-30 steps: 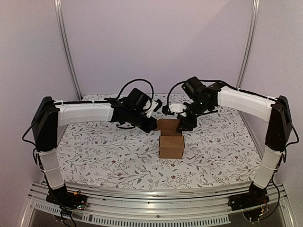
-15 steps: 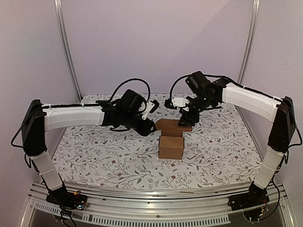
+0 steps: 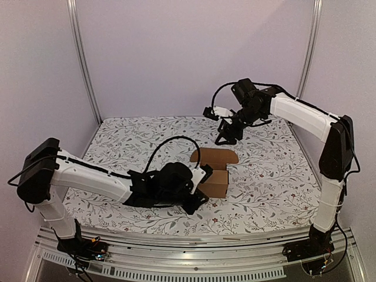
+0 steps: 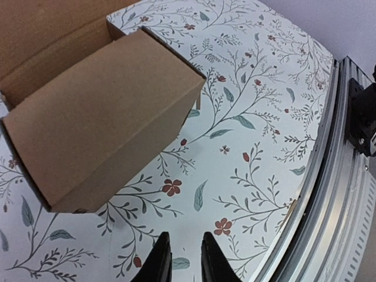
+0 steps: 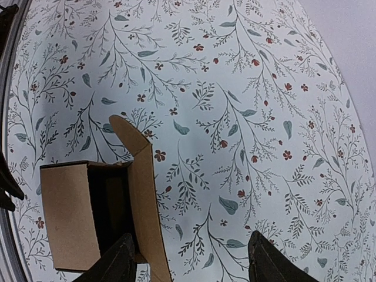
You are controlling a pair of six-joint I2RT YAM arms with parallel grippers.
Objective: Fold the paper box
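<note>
Robot lab booth: plain walls, aluminium rails, floral-cloth table.

Floral tablecloth — leaves, red blossoms; aluminium rail at its near edge.

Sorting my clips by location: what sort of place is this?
Probably a robot test booth: left arm and right arm bolted to a metal rail, plain walls closing in a flowered tablecloth.

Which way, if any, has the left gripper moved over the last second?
Yes. From above, the left gripper has swung from the far-left of the paper box toward the front rail, now low beside the box's near-left corner.
</note>
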